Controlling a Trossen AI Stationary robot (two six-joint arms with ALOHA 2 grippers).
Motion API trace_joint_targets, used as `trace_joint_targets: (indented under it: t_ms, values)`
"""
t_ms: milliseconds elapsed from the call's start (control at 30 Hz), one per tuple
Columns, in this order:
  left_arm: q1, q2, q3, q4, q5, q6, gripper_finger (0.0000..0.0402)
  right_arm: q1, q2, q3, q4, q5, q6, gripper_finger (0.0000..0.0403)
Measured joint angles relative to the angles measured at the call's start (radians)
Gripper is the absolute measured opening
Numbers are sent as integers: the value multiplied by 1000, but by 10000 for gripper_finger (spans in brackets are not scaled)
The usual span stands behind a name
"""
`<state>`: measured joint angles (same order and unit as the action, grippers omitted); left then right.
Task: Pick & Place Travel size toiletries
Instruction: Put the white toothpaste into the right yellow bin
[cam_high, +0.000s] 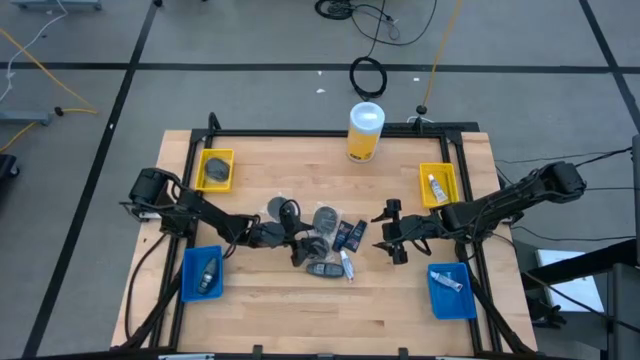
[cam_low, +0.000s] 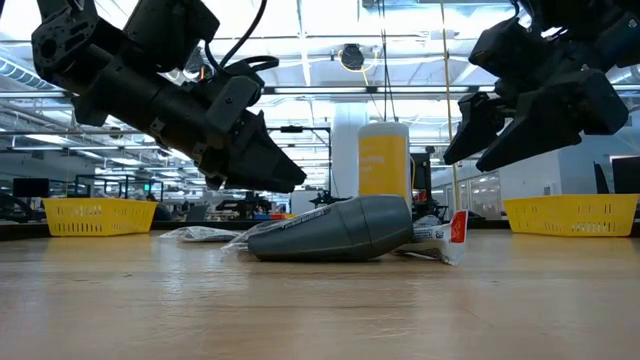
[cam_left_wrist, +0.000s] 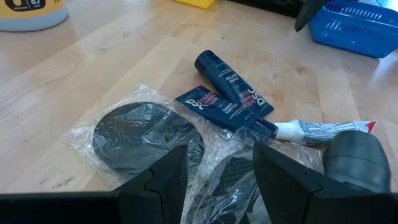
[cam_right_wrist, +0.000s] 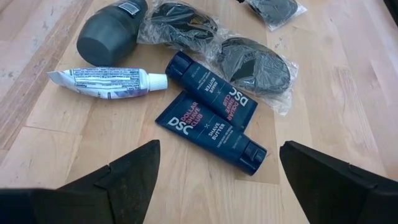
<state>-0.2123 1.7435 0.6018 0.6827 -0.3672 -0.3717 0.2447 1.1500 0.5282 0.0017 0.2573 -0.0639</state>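
Note:
The travel size toiletries lie in a cluster at the table's middle. There are two dark blue sachets (cam_right_wrist: 211, 118), a white tube (cam_right_wrist: 106, 82), a dark grey bottle (cam_low: 340, 228) on its side, and grey discs in clear wrap (cam_left_wrist: 140, 137). My left gripper (cam_high: 300, 240) reaches into the cluster from the left and is part-open above one wrapped disc (cam_left_wrist: 227, 171). My right gripper (cam_high: 391, 233) hovers open just right of the cluster. The sachets lie ahead of its spread fingers (cam_right_wrist: 124, 180). My left gripper's two fingers hover empty over a wrapped disc (cam_left_wrist: 227, 171). The fingers come slanting down from the table's left. The disc below them sits at the frame's lower edge. The disc lies on the table.
A tall yellow container (cam_high: 366, 130) with a white lid stands at the far middle. Yellow bins sit at the far left (cam_high: 216, 170) and far right (cam_high: 438, 184). Blue bins sit at the near left (cam_high: 203, 273) and near right (cam_high: 451, 290), each holding items.

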Motion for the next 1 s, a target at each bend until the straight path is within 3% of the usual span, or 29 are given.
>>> trace_joint_targets:
  t_ms: [333,433,533,700,833,1000]
  values:
    - [0,0,0,0,0,0,177,0,0,0,-2,-1,21,320]
    - [0,0,0,0,0,0,177,6,-24,39,-139,-57,83,320]
    - [0,0,0,1,0,0,177,57,-53,134,-331,-108,224,320]
    - [1,0,0,2,0,4,177,242,-54,296,-638,-215,442,317]
    - [2,0,0,2,0,6,177,393,-46,417,-876,-263,776,311]
    - [2,0,0,1,0,21,177,556,-46,434,-1124,-312,1216,294]
